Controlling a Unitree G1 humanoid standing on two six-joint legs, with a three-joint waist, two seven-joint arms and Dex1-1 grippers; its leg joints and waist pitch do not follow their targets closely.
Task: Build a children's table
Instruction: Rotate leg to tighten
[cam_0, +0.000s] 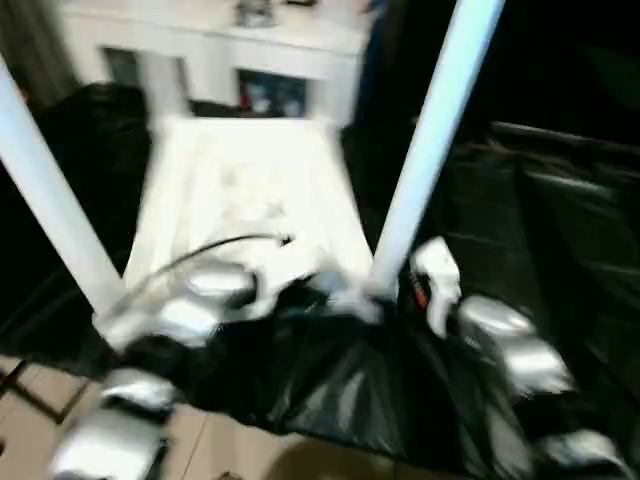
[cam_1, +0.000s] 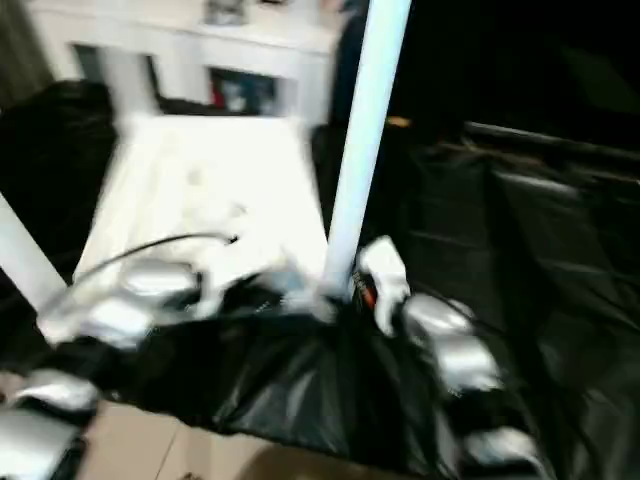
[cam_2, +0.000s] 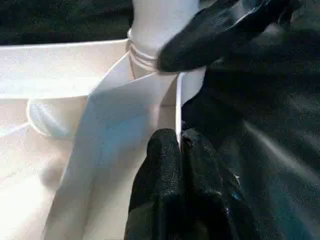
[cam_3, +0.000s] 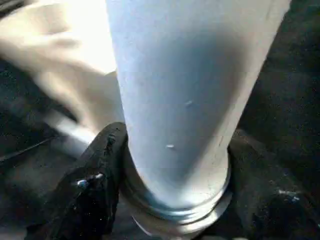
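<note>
The table top (cam_0: 250, 190) lies inverted on black sheeting (cam_0: 330, 390). At the left a fitted leg (cam_0: 50, 210) stands upright. The left gripper (cam_2: 179, 150) is pinched shut on the top's rim. At the right, the right gripper (cam_3: 170, 165) is clasped around a second upright leg (cam_0: 430, 150) at its socket base; seating is judged unfinished.

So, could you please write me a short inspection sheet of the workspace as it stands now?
Surface: black sheeting under the work.
Job's things: white table top lying underside up; two legs standing in its near corners, left leg and right leg.
Clutter: nothing seen.
Grippers: left gripper shut on the table top's thin rim; right gripper around the right leg's base, fingers on either side.
Cables: black cable arcing over the top.
Surroundings: white cabinet behind.
</note>
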